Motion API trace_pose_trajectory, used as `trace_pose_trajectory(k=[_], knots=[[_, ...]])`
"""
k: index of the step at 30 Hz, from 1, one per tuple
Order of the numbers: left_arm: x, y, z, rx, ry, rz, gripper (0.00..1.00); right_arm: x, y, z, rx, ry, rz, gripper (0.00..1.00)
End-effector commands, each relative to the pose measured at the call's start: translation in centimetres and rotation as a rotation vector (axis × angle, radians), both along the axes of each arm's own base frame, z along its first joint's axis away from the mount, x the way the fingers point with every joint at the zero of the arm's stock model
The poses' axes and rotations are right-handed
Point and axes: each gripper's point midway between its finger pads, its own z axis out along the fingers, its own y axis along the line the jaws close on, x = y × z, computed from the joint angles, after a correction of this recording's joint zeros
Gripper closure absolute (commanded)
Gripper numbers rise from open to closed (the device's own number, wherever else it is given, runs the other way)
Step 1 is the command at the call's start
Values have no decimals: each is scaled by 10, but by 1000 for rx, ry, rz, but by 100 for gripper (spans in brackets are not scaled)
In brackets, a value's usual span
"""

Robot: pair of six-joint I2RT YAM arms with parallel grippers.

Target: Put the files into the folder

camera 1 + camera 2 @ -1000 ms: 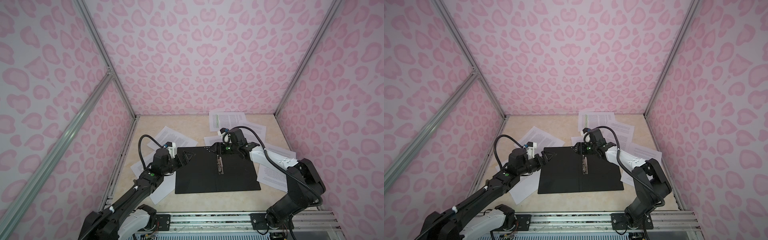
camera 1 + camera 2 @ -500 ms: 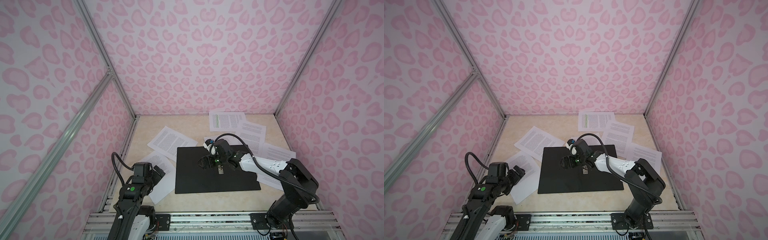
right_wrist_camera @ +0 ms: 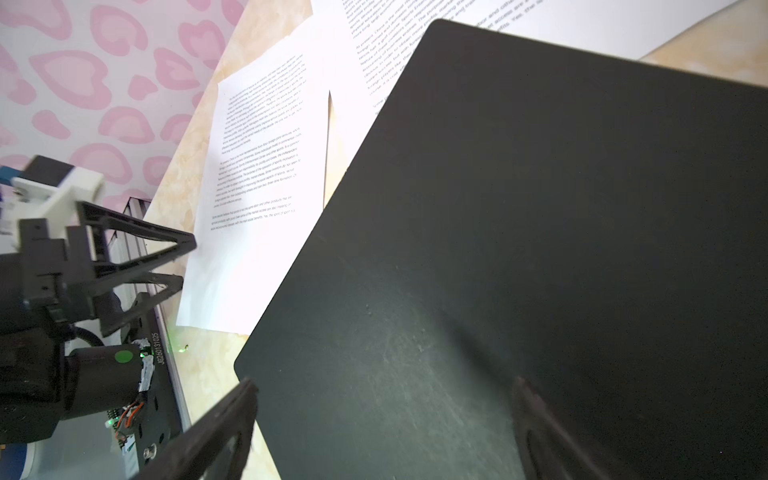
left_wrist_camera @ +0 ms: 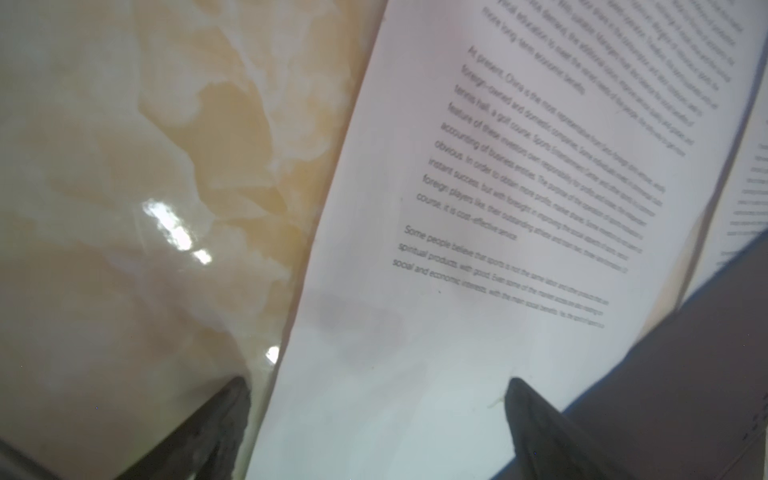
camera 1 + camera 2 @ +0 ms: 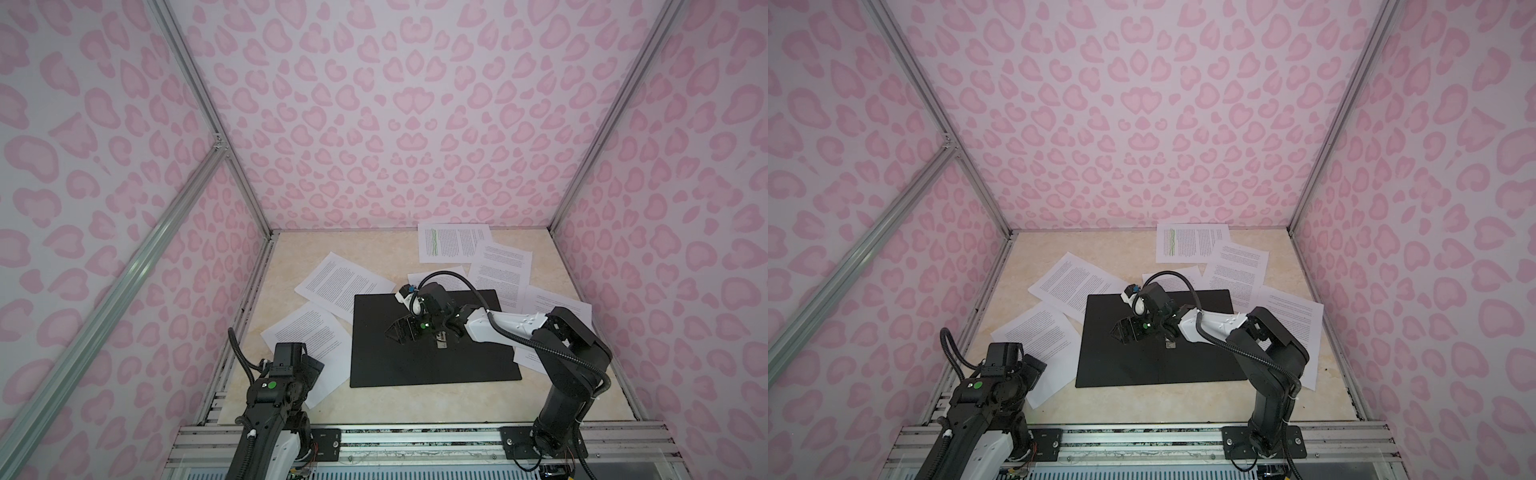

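**Operator:** State the position of the folder [image 5: 415, 365].

**Technician:** The folder lies opened flat with its black inside face up. It is in the middle of the tabletop [image 5: 374, 249], toward the near edge. Its metal clip [image 5: 441, 343] sits on the centre fold.

**Operator:** State the position of the files [image 5: 1237, 266].

**Technician:** All of them lie loose on the tabletop around the folder.
- The far left sheet [image 5: 340, 286] is overlapped by the folder's far left corner.
- The near left sheet [image 5: 311, 336] lies just beside the folder's left edge.
- The green-highlighted sheet [image 5: 453, 243] lies against the far wall, with another sheet overlapping its right corner.
- A small part of one sheet shows behind the right arm.
- The right sheet [image 5: 557, 303] lies beside the folder's right edge, partly hidden by that arm.

**Operator:** Report the right gripper [image 5: 395, 331].

**Technician:** It is over the folder's left half, just beside the metal clip. The jaws are spread wide with nothing between them. In the right wrist view the fingertips [image 3: 523, 390] frame bare black surface. Contact with that surface cannot be determined.

**Operator:** Report the left gripper [image 5: 313, 365].

**Technician:** It is at the near left of the tabletop, over the near end of the near left sheet. The jaws are released and nothing is grasped. In the left wrist view one fingertip is over the tabletop and the other over the sheet.

**Operator:** Describe the surroundings.

**Technician:** Pink heart-patterned walls [image 5: 374, 124] enclose the workspace. An aluminium rail [image 5: 415, 440] runs along the near edge.
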Motion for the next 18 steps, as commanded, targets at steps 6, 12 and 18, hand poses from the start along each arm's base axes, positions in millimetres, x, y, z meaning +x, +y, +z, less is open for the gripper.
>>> trace_pose_trajectory(k=[6,12,18], knots=[[14,-20,-21,-139,-66,22,4,2,9,0,48,21,20,8],[44,-37,-5,-249,-263,-8,3,5,7,4,81,34,13,10],[61,-44,21,-277,-436,-61,2,9,6,4,109,54,1,12]])
